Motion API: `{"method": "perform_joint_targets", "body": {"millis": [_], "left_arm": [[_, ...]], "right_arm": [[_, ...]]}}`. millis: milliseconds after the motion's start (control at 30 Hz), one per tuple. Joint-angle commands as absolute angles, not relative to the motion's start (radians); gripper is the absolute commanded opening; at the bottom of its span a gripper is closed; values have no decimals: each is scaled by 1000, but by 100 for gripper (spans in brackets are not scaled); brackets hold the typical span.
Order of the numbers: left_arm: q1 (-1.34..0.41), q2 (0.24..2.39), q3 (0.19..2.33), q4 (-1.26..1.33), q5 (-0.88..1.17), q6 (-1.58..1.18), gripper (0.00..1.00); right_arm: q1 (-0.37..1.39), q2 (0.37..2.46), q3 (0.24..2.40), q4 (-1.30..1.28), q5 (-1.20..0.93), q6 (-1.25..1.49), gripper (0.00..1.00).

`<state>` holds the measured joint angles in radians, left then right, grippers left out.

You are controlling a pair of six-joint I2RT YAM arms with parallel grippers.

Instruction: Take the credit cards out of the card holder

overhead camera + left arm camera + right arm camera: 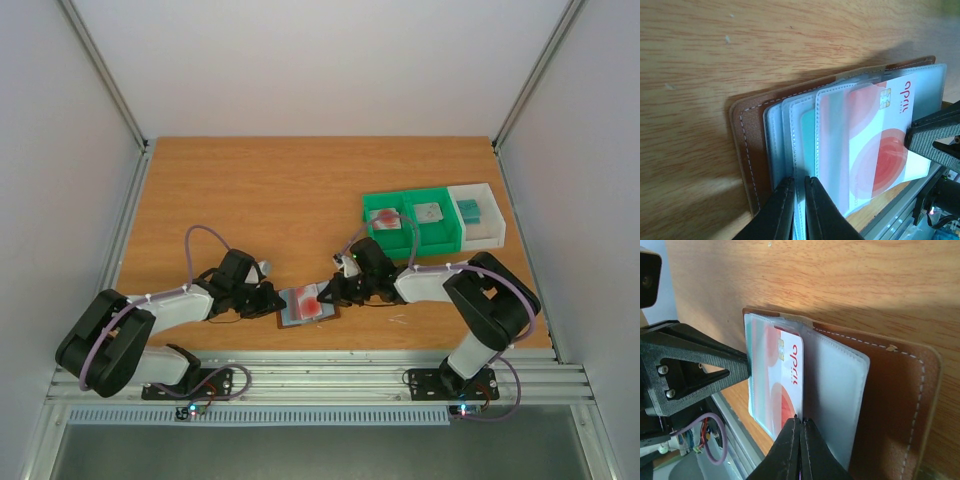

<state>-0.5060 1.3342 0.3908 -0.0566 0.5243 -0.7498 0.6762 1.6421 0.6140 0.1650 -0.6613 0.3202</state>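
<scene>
Right fingers [787,450] pinch a red-blotted card [785,375], seemingly inside the card holder [895,405].

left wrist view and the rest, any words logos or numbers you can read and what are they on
"april": red letters on the pinkish white plastic card with red round blots.
Small print beside them: too small to read.
Brown leather card holder: no text visible.
Cards in the green and white plastic bins, top view: too small to read.
</scene>
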Motion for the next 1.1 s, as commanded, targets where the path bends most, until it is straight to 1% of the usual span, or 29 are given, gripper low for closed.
{"method": "perform_joint_targets", "body": {"millis": [0,33,100,233,367,433,533,633,833,1000,1067], "left_arm": [[-509,1348,372,-123,443,-731,10],[-509,1348,370,-121,444,-733,10],[-509,1350,368,-116,448,-735,10],[-509,1342,363,-109,448,-743,10],[-509,1341,363,-106,451,-748,10],[-509,1342,364,-103,452,-750,10],[-509,1343,362,-101,454,-751,10],[-509,1339,364,-106,457,-750,10],[-509,1338,378,-117,458,-744,10],[-509,1333,395,-139,463,-738,10],[-509,1320,407,-153,477,-736,13]], "right_arm": [[670,1678,618,191,-694,316,8],[670,1695,622,198,-699,318,11],[670,1715,623,219,-711,327,14],[669,1741,623,244,-715,337,16],[670,1756,624,261,-725,343,16],[670,1757,624,266,-730,346,13],[670,1738,620,259,-722,344,2],[670,1680,616,208,-692,324,1],[669,1578,664,-16,-606,224,1],[659,1510,691,-123,-575,184,1],[659,1476,713,-174,-571,159,1]]}}
